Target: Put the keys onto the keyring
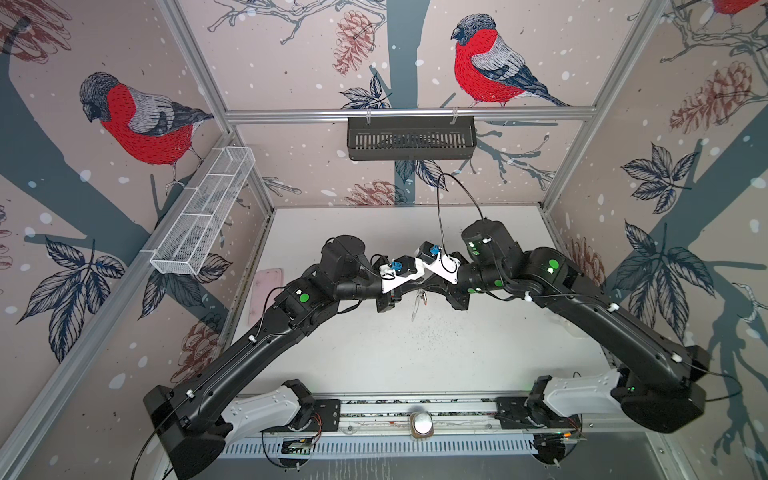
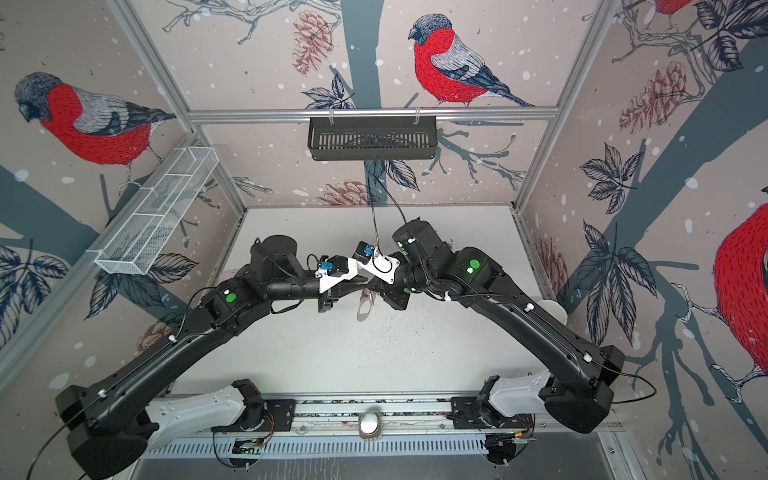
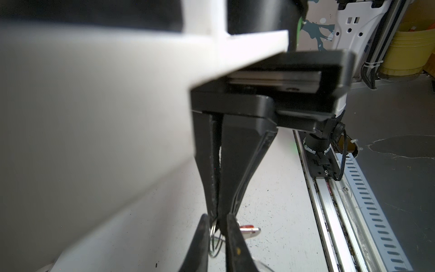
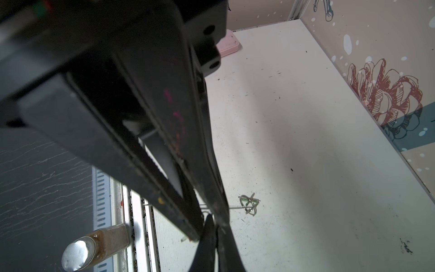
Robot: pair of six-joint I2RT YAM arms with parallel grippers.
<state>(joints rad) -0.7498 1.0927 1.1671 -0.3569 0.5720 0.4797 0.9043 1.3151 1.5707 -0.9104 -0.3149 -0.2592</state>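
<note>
A robot lab cell: aluminium frame (image 1: 407,113), bird-print panels (image 1: 291,62), white tabletop (image 1: 415,365).

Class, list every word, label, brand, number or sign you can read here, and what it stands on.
None is readable.
The round green stickers on the black arms are blank.
The small circuit board below the front rail is too small to read.
The pink rounded case shows no lettering.
</note>
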